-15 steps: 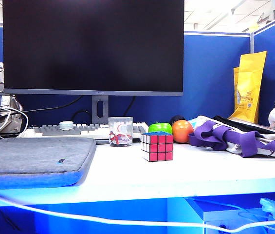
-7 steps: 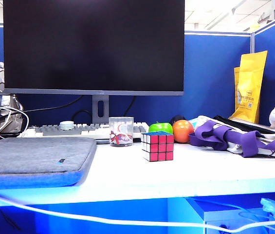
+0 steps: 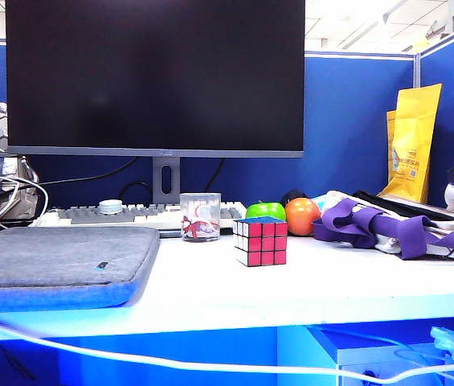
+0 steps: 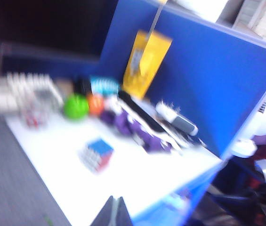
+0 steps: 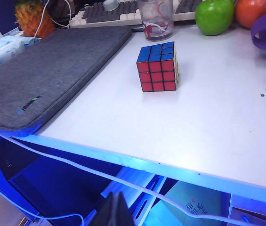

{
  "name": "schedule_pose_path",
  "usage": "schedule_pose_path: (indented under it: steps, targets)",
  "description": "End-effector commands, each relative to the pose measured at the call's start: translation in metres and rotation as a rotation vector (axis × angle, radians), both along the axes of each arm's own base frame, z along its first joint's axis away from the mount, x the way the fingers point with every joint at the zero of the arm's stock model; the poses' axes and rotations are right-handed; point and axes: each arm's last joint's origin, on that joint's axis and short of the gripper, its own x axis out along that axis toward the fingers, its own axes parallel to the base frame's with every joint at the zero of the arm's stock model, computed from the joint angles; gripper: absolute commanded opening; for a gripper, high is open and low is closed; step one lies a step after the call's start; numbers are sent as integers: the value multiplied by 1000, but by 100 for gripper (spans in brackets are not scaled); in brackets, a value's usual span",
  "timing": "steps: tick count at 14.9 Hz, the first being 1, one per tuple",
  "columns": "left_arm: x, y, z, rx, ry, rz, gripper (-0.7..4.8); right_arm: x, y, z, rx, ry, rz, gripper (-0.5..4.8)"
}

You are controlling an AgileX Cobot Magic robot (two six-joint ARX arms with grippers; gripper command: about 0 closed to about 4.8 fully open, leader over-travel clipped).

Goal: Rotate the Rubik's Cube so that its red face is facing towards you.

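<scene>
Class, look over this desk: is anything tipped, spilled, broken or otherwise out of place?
Nothing stands out. The Rubik's Cube sits flat on the white desk, its red face towards the front edge, and the clear cup stands upright behind it. Both tools, left and right, are shut and away from it.

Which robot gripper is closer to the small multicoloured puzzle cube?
Likely right: right gripper sits off the desk edge before the cube; left gripper hovers farther off, sideways.

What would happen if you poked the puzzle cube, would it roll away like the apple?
Probably not. The Rubik's Cube sits flat on the white desk, so it would likely slide rather than roll. Its smooth stickers may be a bit slippery to pinch. It looks stiff, though its layers might twist if squeezed unevenly.
</scene>
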Motion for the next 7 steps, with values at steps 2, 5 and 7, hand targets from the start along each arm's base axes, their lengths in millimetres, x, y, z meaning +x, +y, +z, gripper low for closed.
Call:
schedule_pose_path:
  steps: [2, 5, 7]
  targets:
    - [29, 2, -26, 84, -135, 209, -4, 1, 1, 6, 44, -76, 0, -5]
    - [44, 1, -60, 101, -49, 209, -4, 3, -1, 9, 47, -115, -79, -5]
    - [46, 2, -62, 104, -45, 265, -3, 4, -4, 9, 33, -113, -167, -5]
